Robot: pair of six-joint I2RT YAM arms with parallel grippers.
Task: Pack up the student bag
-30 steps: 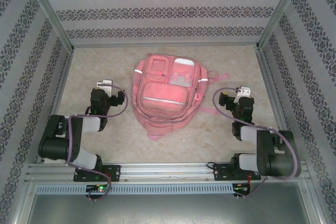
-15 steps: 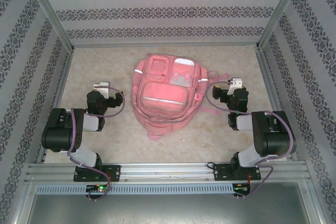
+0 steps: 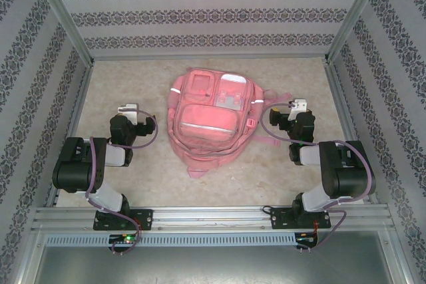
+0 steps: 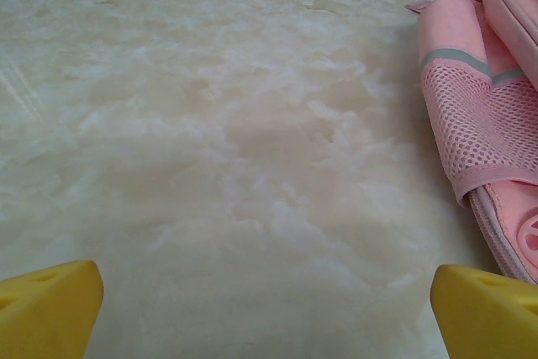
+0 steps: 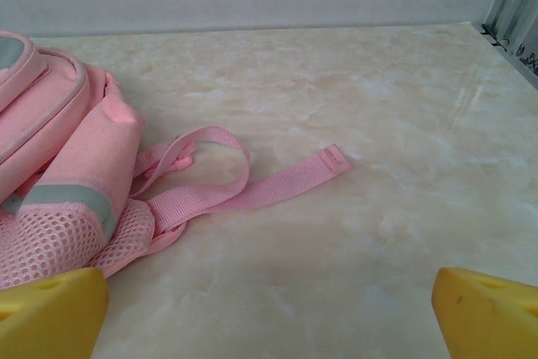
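Top view: student bag [image 3: 206, 121] lies flat mid-table [image 3: 313, 177], front pockets up, between the two arms. Left gripper [image 3: 128, 108] sits off the bag's left side, near it but apart. Right gripper [image 3: 299, 106] sits off the bag's right side, close to the loose strap [image 3: 266, 139], not on the bag body. Jaw spread is too small to read from up here.

Left wrist view: left gripper [image 4: 269, 308] jaws spread wide, yellow fingertips [image 4: 50, 308] at the bottom corners of the frame, only bare table between them, nothing grasped. Bag [image 4: 483, 115] lies along the right edge: mesh side pocket [image 4: 471, 124] with a grey reflective strip [image 4: 454, 58]. Its lower edge comes close to the right-hand fingertip; I can't tell whether they touch.

Right wrist view: right gripper [image 5: 269, 317] also wide and holding nothing. Bag [image 5: 59, 149] lies at the left, its mesh pocket just beyond the left-hand fingertip [image 5: 50, 313]. Pink strap [image 5: 277, 182] trails from the bag flat across the table ahead of the jaws, its end free.
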